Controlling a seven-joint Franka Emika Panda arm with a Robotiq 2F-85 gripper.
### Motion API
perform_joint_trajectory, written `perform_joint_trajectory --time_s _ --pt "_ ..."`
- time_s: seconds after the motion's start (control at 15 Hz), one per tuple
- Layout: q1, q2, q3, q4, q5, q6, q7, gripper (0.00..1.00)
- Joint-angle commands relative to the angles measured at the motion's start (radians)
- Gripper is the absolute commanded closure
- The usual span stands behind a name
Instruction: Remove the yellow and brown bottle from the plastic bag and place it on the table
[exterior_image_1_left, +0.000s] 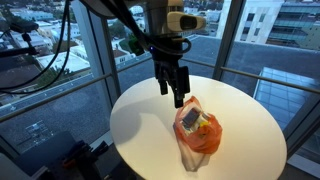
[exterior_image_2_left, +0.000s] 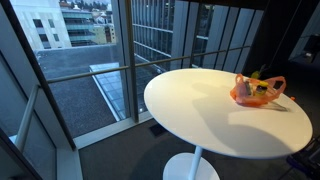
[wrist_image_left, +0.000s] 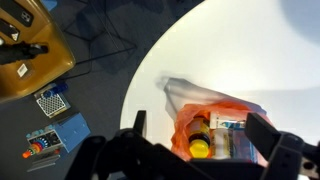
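An orange plastic bag (exterior_image_1_left: 199, 133) lies on the round white table (exterior_image_1_left: 140, 120); it also shows in an exterior view (exterior_image_2_left: 257, 91). In the wrist view the bag (wrist_image_left: 180, 115) is open, and a yellow and brown bottle (wrist_image_left: 197, 133) with a yellow cap lies inside it. Next to the bottle is a box with a white and blue label (wrist_image_left: 233, 124). My gripper (exterior_image_1_left: 172, 92) hangs just above the bag, apart from it. Its jaws (wrist_image_left: 201, 122) are open and empty, one finger on each side of the bag.
The table stands by tall windows with a railing (exterior_image_2_left: 110, 70) outside. In the wrist view the floor beside the table holds a yellow-brown chair (wrist_image_left: 30, 55) and small electronic parts (wrist_image_left: 48, 102). The white table top (exterior_image_2_left: 200, 110) stretches away from the bag.
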Motion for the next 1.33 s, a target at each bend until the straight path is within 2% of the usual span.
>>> perform_joint_trajectory --time_s 0.0,0.27,0.4,0.47,0.73,0.8,1.27 --pt "0.014 0.114 0.0 0.098 0.082 0.002 0.072 0.0" --pt "0.025 0.2 -0.009 0.171 0.17 -0.011 0.088 0.0" --pt "0.028 0.203 -0.009 0.189 0.19 -0.049 0.085 0.0" --pt "0.027 0.186 -0.01 0.141 0.162 0.001 0.068 0.0" --pt "0.029 0.197 -0.011 0.163 0.172 -0.023 0.068 0.0" --pt "0.028 0.202 -0.012 0.16 0.18 0.022 0.081 0.0" --pt "0.03 0.306 -0.025 0.211 0.266 0.14 0.063 0.0"
